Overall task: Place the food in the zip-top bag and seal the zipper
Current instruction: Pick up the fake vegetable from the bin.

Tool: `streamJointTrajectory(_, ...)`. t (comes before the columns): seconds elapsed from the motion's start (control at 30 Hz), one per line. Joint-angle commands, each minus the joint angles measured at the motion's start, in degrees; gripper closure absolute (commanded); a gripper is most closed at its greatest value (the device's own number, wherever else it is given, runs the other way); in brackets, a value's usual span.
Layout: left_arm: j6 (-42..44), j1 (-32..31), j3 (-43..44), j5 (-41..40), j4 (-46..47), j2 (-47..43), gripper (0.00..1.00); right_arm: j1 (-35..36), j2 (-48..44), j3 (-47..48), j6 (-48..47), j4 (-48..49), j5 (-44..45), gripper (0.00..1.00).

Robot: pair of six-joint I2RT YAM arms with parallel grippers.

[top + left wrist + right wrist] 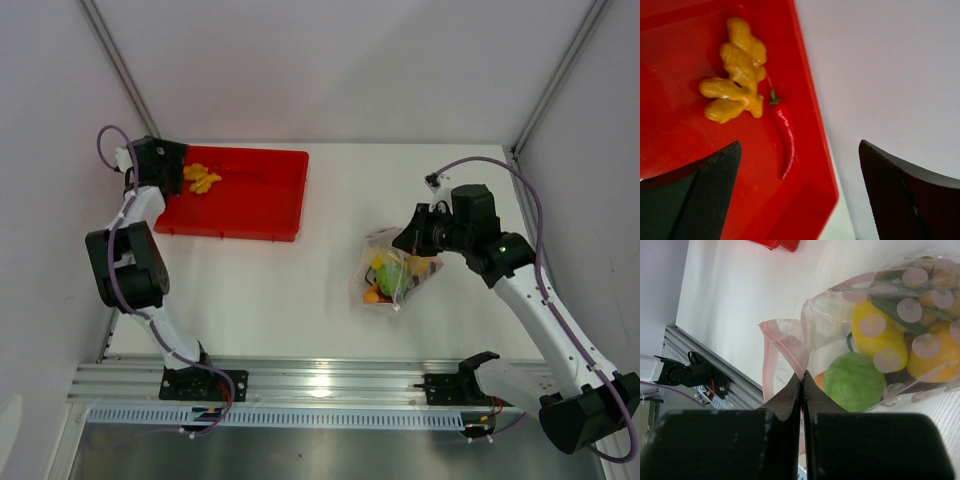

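Over the red tray's (262, 205) far left corner, the left gripper (800, 150) hangs, jaws wide apart, above a yellow knobbly piece (737, 70) and a red chili (785, 136). Rightward, the zip-top bag (392, 268) lies on the table (290, 290) holding the food (854, 381); the right gripper (803, 377) pinches its zipper (790, 346).

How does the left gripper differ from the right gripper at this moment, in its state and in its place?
The left gripper is wide open and holds nothing; the right gripper is shut, pinching the zip-top bag at its pink zipper. The left gripper hangs over the red tray, above a yellow piece and a red chili; the right gripper is at the bag, with food inside. Both have black fingers.
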Motion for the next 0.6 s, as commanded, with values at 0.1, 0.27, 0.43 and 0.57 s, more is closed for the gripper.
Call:
streamJointTrajectory(0.1,-0.6,-1.9,6.8,-8.0,-11.6,7.1,0.01,-0.4,-0.1,0.1,-0.3,3.7,-1.1,1.0)
streamJointTrajectory(0.27,-1.3,-2.2,10.9,-9.4,-14.8,11.5,0.0,-0.6,-0.3,-0.2,-0.1,4.0,-1.4,1.0)
streamJointTrajectory(0.43,-1.8,-2.3,12.0,-9.5,-12.6,14.9,0.01,-0.7,-0.4,-0.9,-0.2,4.1,-1.3,1.0)
streamJointTrajectory(0.57,-2.1,-2.3,13.6,-9.5,-11.9,17.4,0.02,-0.9,-0.4,-1.5,-0.3,4.4,-1.2,1.0)
